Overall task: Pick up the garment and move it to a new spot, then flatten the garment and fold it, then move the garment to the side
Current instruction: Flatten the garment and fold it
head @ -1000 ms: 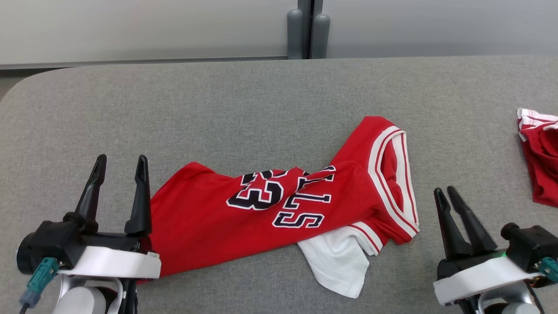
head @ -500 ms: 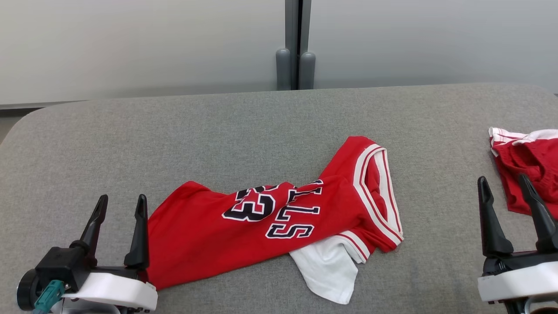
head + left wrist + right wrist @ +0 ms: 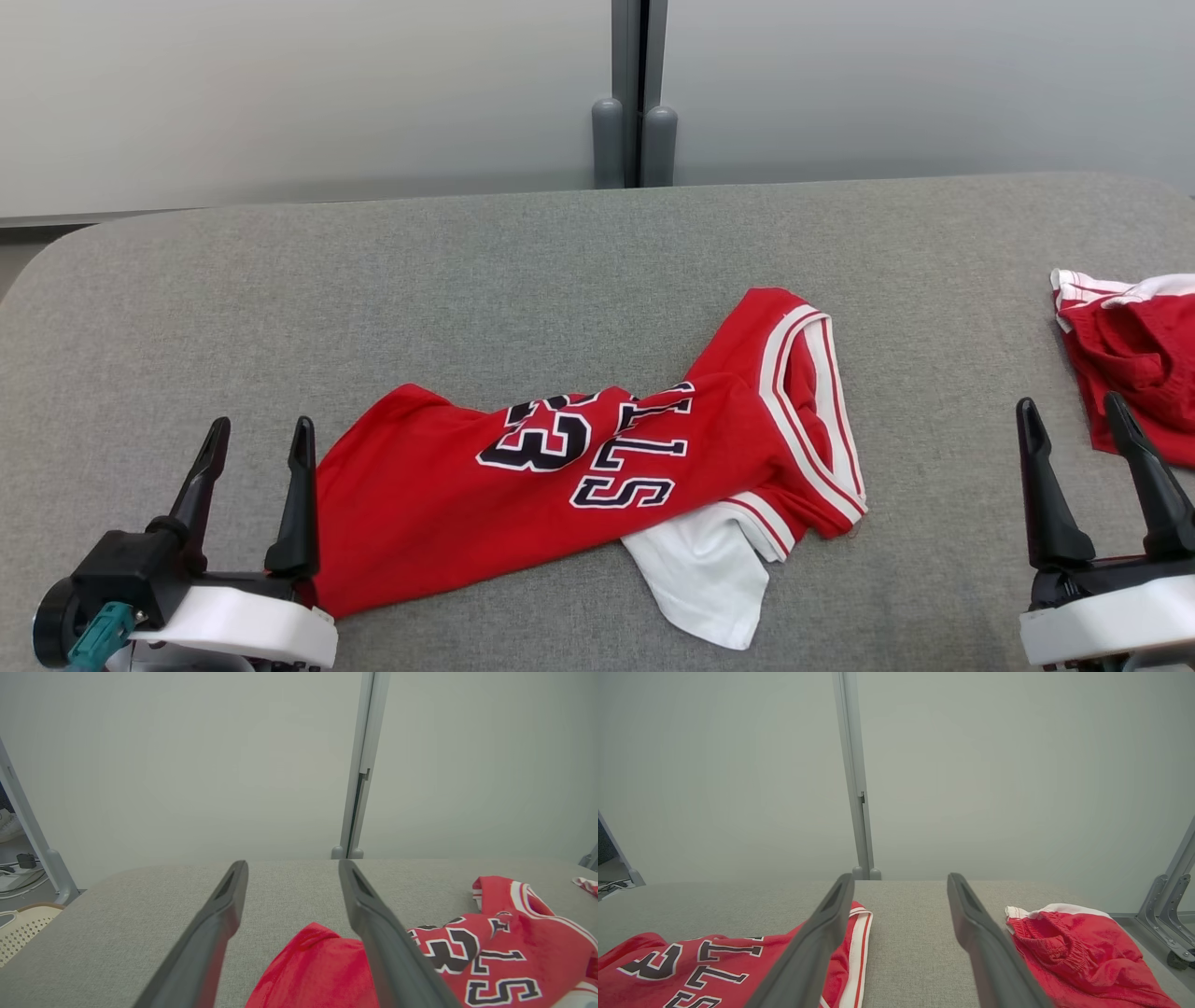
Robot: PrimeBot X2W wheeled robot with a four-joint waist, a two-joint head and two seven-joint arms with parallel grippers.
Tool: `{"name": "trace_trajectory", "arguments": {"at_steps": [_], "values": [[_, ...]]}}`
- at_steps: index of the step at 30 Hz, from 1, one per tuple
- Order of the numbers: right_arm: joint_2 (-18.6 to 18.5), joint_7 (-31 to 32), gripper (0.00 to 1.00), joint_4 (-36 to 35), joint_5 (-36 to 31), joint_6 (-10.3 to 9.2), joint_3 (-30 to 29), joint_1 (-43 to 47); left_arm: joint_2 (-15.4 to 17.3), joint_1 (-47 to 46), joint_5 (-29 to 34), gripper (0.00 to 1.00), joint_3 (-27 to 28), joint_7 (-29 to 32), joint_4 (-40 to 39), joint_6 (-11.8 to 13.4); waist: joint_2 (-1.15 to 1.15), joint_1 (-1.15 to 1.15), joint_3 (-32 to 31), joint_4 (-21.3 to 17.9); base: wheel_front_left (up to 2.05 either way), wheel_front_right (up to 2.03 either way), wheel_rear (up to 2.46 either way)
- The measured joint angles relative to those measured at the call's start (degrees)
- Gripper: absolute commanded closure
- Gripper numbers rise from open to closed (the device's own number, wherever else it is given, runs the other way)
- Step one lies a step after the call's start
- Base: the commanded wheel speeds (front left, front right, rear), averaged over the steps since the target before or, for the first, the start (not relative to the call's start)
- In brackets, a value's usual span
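A red jersey, the garment [image 3: 523,476], lies crumpled on the grey table [image 3: 467,271], with black and white lettering up and a white panel poking out at its near edge. It shows at the lower right in the left wrist view [image 3: 486,956] and at the lower left in the right wrist view [image 3: 691,961]. My left gripper [image 3: 259,441] stands open just left of the jersey's left end, holding nothing. At the lower right my right gripper [image 3: 1069,415] is open and empty, well right of the jersey.
A second red garment with white trim [image 3: 1134,345] lies bunched at the table's right edge, just beyond my right gripper, seen also in the right wrist view [image 3: 1069,952]. Pale wall panels with a grey post [image 3: 635,93] stand behind the table.
The head camera tilted up, shifting the whole picture down. My right gripper opened from nearly shut and moved right, away from the jersey. The jersey lies as before.
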Motion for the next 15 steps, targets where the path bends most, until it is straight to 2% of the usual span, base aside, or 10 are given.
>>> {"name": "trace_trajectory", "arguments": {"at_steps": [9, 15], "values": [[-0.16, 1.52, 0.0, 1.23, -0.14, 0.0, 3.64, 0.14, -0.2, -1.25, -0.05, 0.0, -0.67, 0.07, -1.22, 0.13, 0.0, 0.0, 1.29, 1.05, 0.0, 0.0, 0.0], [-1.23, 4.49, 0.0, 9.67, 2.4, 0.0, 12.39, 1.98, -0.55, -3.42, -0.01, 0.0, -1.38, -0.26, -0.84, -0.29, 0.0, 0.0, 2.71, 2.93, 0.0, 0.0, 0.0]]}}
